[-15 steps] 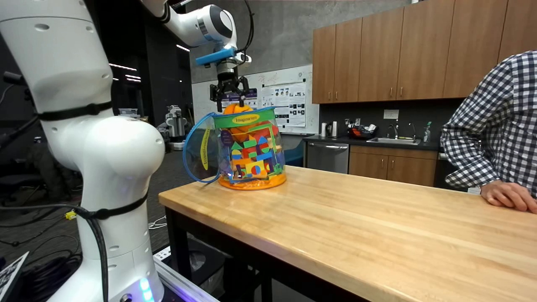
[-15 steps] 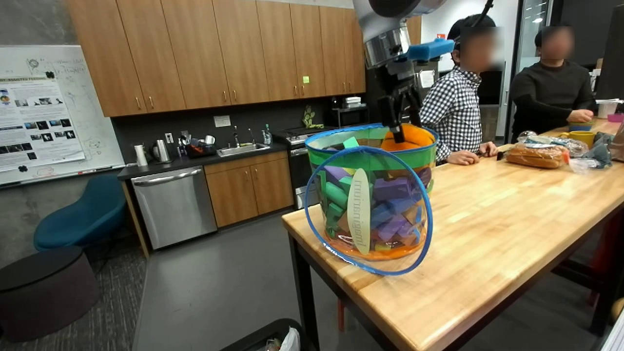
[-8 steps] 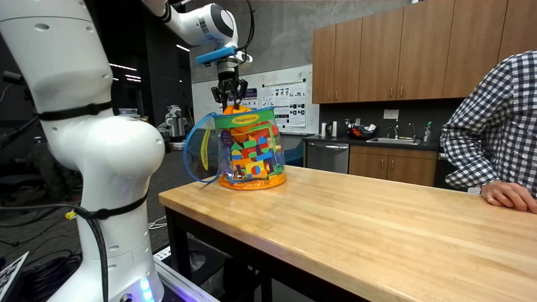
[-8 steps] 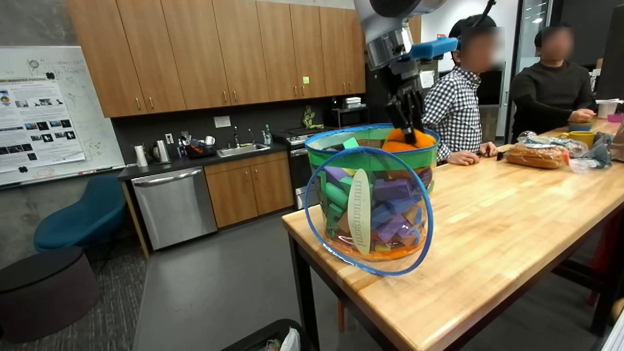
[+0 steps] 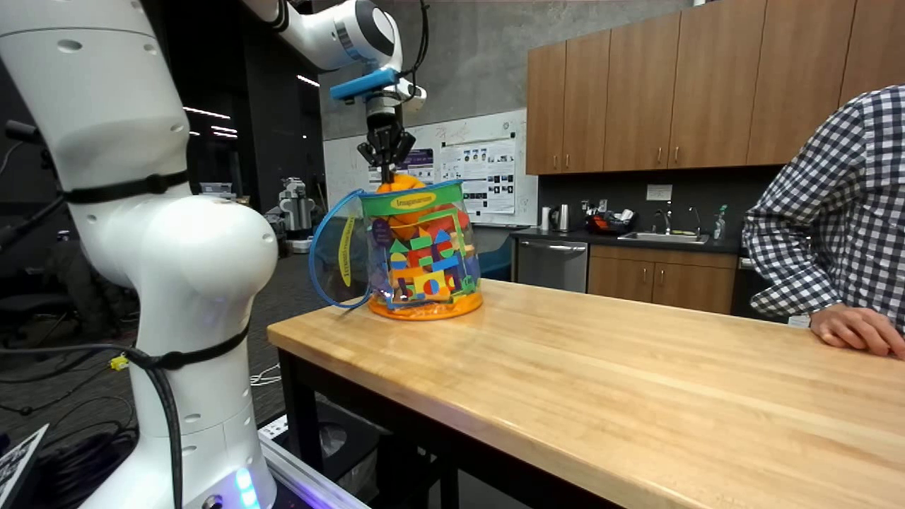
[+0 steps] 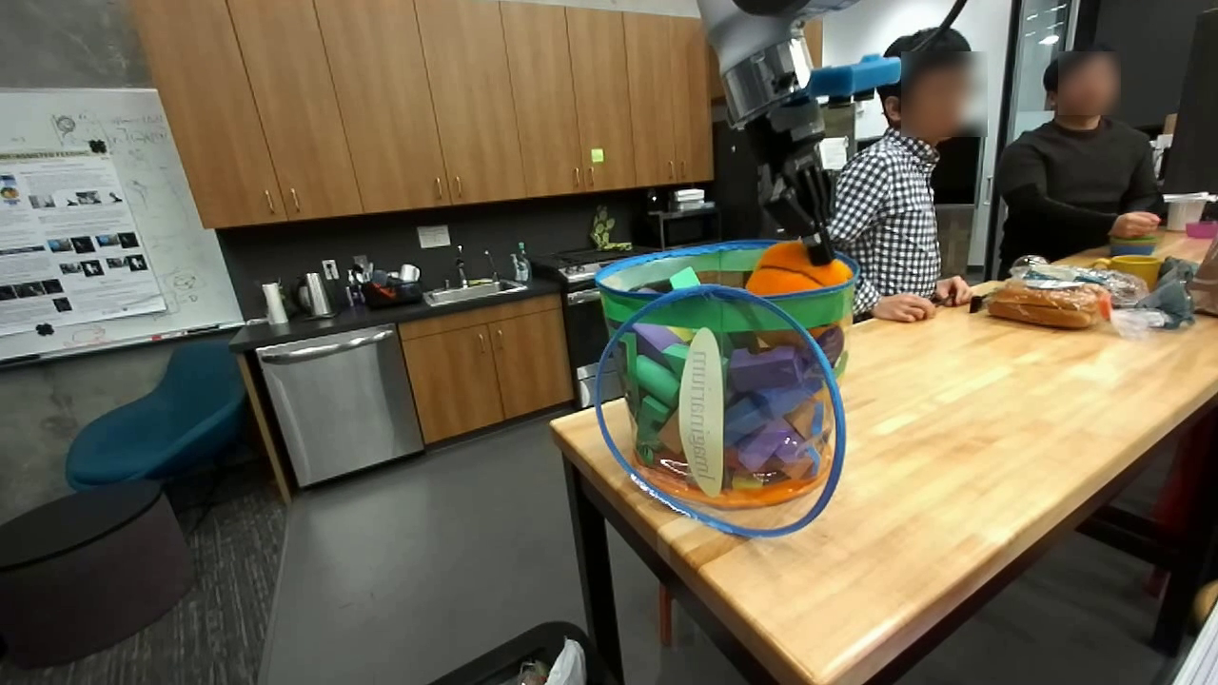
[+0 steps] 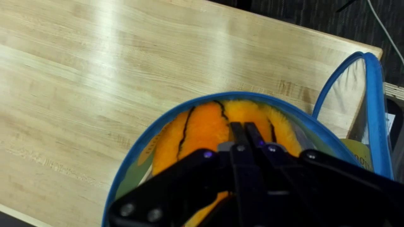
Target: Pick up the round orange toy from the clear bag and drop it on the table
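Observation:
The round orange toy [image 5: 404, 182] [image 6: 782, 273] [image 7: 205, 123], plush with dark seam lines, sits at the top of the clear bag [image 5: 452, 194] [image 7: 189, 103], its upper part above the rim in an exterior view. The bag stands upright near one end of the table [image 5: 601, 353] [image 7: 79, 78]. Pointing down over it, my gripper [image 5: 387, 178] [image 6: 820, 255] [image 7: 242, 123] has its two black fingers drawn together, the tips against the toy's upper side. A fold of plush is caught between them. Much of the toy's lower part is hidden in the bag.
The bag's blue-edged lid [image 6: 835, 419] [image 7: 375, 110] hangs open at the side, by the table's end. Multicoloured blocks [image 6: 761, 371] fill the bag below. A person in a checked shirt rests a hand [image 5: 859, 329] on the table. Bagged bread [image 6: 1051, 304] lies farther along.
The fingers, wide apart a second ago, have come together. The gripper has risen slightly and shifted a little; the toy, lower half a second ago, sits somewhat higher again.

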You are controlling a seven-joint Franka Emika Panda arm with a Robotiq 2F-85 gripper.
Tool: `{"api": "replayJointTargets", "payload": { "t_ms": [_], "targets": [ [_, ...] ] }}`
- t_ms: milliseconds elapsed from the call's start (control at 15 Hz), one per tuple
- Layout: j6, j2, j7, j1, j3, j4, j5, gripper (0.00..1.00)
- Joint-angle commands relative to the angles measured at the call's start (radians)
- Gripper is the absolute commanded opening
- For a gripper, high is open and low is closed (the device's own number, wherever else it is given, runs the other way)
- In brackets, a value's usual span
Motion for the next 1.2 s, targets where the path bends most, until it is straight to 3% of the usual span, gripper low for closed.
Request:
{"api": "replayJointTargets", "payload": {
  "t_ms": [0, 733, 1000, 1133],
  "targets": [
    [-0.066, -0.039, -0.016, 0.013, -0.014, 0.029, -0.001, 0.01],
    [-0.241, -0.158, -0.023, 0.000, -0.041, 0.134, -0.010, 0.01],
    [-0.425, -0.171, -0.070, -0.010, -0.091, 0.242, 0.006, 0.01],
    [-0.605, -0.118, -0.146, -0.022, -0.144, 0.358, 0.016, 0.01]
  ]
}}
